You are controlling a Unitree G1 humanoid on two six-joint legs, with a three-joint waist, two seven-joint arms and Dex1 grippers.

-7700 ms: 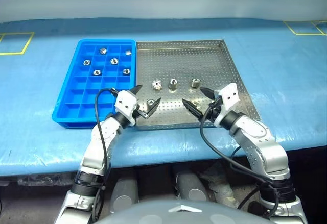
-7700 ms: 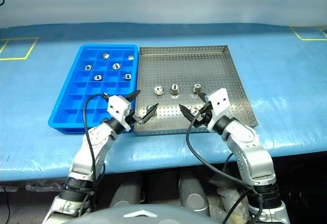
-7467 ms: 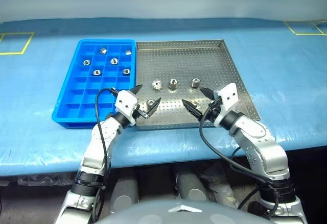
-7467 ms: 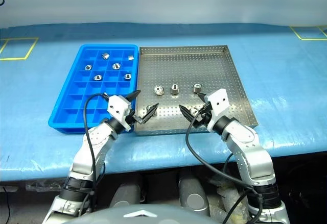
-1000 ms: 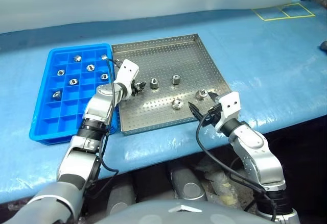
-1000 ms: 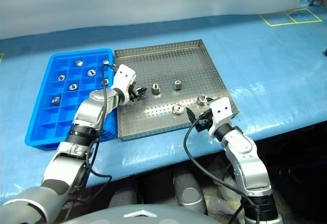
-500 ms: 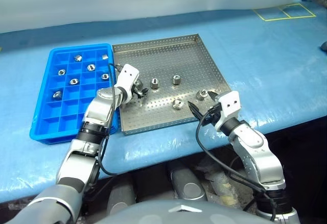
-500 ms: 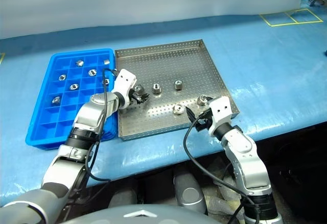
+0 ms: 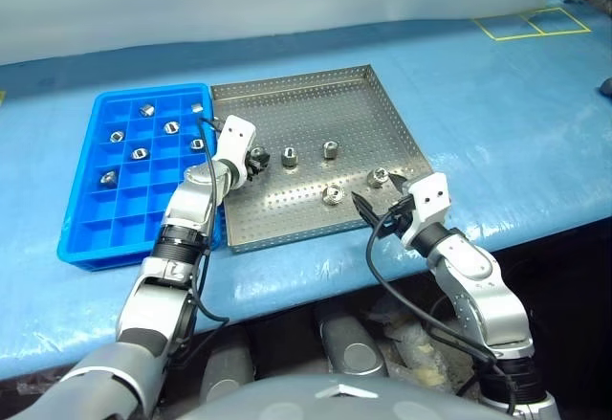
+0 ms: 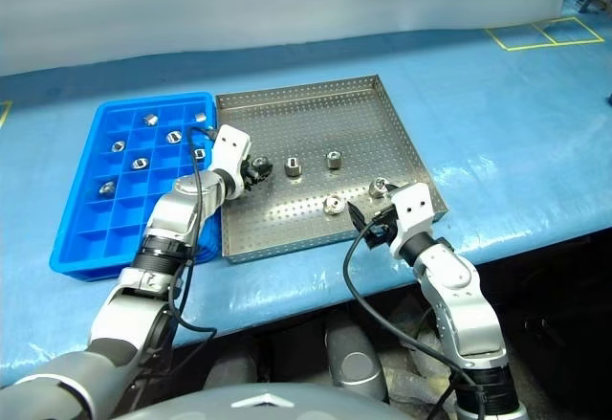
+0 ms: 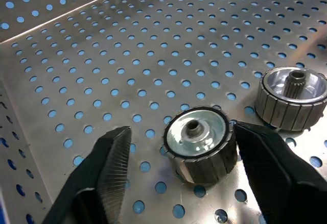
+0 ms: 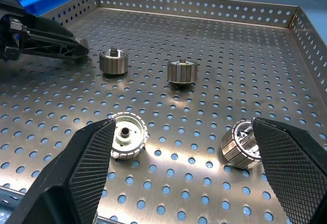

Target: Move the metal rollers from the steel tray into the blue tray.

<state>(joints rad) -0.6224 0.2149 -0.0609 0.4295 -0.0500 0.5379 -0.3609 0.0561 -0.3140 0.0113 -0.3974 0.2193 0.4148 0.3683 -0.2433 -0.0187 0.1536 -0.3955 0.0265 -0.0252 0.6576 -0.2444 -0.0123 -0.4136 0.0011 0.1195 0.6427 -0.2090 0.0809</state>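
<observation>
Steel tray (image 9: 316, 104): left claw (image 11: 179, 147) straddles roller (image 11: 200, 143).

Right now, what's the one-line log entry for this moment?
left tool: straddling a metal roller in steel tray, not closed | right tool: open over tray | blue tray: seven rollers

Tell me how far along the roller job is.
Done: seven rollers sit in the blue tray. In hand: the left hand straddles one roller on the steel tray, open, not gripping yet. Left: that one plus four more there; the right hand hovers open near two.
</observation>
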